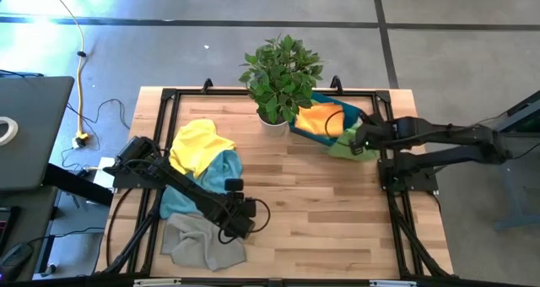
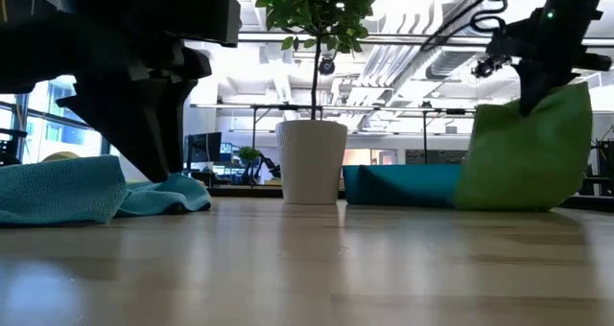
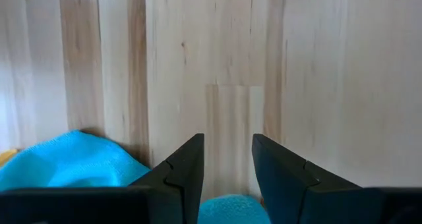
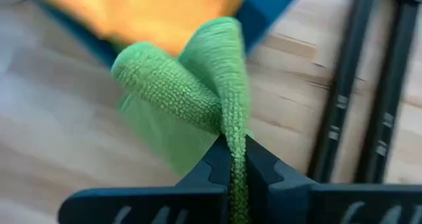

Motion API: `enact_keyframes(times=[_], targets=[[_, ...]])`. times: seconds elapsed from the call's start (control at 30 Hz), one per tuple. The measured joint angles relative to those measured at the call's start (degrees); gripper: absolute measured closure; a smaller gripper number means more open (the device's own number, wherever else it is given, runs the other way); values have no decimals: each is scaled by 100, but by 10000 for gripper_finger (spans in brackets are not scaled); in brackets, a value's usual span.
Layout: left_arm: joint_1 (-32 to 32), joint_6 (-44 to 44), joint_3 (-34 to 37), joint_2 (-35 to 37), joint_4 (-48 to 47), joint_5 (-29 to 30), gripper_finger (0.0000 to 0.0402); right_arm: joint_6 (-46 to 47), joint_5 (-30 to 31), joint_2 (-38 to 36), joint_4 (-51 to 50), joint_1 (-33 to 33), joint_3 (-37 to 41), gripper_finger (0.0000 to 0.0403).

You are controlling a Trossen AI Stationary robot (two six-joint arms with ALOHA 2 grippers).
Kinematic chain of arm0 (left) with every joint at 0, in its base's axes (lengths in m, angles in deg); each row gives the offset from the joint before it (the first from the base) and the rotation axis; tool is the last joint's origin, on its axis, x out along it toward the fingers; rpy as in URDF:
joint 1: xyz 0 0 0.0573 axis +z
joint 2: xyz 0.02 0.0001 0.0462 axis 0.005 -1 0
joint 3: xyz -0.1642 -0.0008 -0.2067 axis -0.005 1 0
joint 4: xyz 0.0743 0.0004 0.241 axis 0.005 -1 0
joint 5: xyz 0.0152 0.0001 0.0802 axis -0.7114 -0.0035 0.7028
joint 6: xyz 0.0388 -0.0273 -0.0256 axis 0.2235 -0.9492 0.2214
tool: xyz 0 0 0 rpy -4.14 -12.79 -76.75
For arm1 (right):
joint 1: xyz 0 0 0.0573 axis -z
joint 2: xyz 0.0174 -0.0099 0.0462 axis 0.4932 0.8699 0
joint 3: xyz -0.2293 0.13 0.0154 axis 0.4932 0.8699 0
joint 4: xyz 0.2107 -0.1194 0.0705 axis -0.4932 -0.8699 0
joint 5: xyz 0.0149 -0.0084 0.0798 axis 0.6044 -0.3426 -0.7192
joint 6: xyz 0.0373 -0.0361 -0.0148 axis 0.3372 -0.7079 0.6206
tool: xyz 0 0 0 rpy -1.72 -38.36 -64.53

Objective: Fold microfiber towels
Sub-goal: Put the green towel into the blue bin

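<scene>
1. The right gripper (image 4: pixel 236 159) was clamped on a fold of the nubbly green towel (image 4: pixel 198 99), which hung in soft loops below it.
2. Just behind it, the teal plastic bin (image 1: pixel 364 116) held an orange towel (image 1: pixel 321 119).
3. The left gripper (image 3: pixel 227 161) stood open over bare pale wood, with a light blue towel (image 3: pixel 66 161) beside it and apparently not touching it.

Looks like a robotics lab set inside an open-plan office or industrial hall. Seen above: a wooden workbench (image 1: pixel 321 194) framed in black rails, on polished grey concrete with a yellow cable (image 1: pixel 81 59) trailing across it. Seen level: exposed ceiling ducts (image 2: pixel 403 53), strip lights, and rows of desks with monitors (image 2: pixel 206 146) behind.
</scene>
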Motion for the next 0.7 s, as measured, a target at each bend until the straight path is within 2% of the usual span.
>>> enact_keyframes(times=[0.1, 0.2, 0.47, 0.6, 0.7], targets=[[42, 233, 0, 0, 2, 7, 283, -1, 67, 7, -109, 438, 0, 403], [50, 392, 0, 0, 2, 13, 283, -72, 447, 5, -95, 877, -10, 403], [50, 505, 0, 0, -16, 15, 283, -380, 1943, 5, -307, 1930, -819, 403], [50, 503, 0, 0, -23, 62, 283, -455, 2022, 17, -450, 2243, -1262, 403], [47, 503, 0, 0, -26, 163, 283, -32, 1834, 20, -645, 2373, -1351, 403]])
